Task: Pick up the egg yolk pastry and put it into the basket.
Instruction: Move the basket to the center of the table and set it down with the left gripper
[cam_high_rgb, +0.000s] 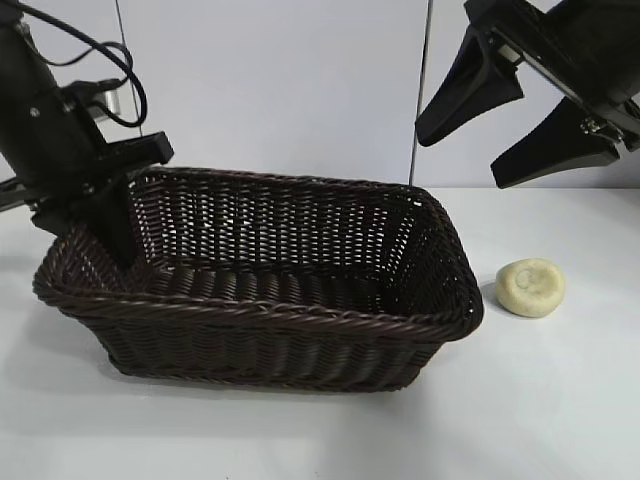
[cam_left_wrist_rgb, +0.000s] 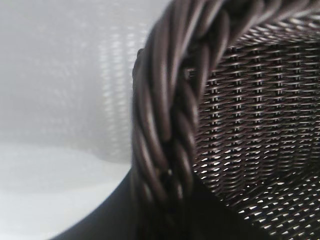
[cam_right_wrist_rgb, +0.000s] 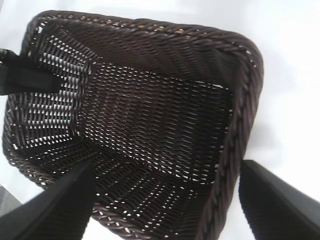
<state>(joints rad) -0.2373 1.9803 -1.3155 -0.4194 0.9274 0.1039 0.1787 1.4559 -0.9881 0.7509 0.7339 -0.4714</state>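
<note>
The egg yolk pastry (cam_high_rgb: 530, 287), a small pale cream bun with a dimple, lies on the white table just right of the basket (cam_high_rgb: 270, 312); it is not in either wrist view. The basket is dark brown wicker and holds nothing. My left gripper (cam_high_rgb: 95, 240) is at the basket's left end, shut across the braided rim (cam_left_wrist_rgb: 165, 125) with one finger inside the wall. My right gripper (cam_high_rgb: 462, 157) hangs open and empty high above the basket's right end, up and to the left of the pastry. Its wrist view looks down into the basket (cam_right_wrist_rgb: 240, 125) between its spread fingers (cam_right_wrist_rgb: 60, 205).
The white table (cam_high_rgb: 560, 400) runs in front of the basket and to its right. A white wall with a dark vertical seam (cam_high_rgb: 412, 150) stands behind. The left arm's finger (cam_right_wrist_rgb: 30, 80) shows inside the basket's far end in the right wrist view.
</note>
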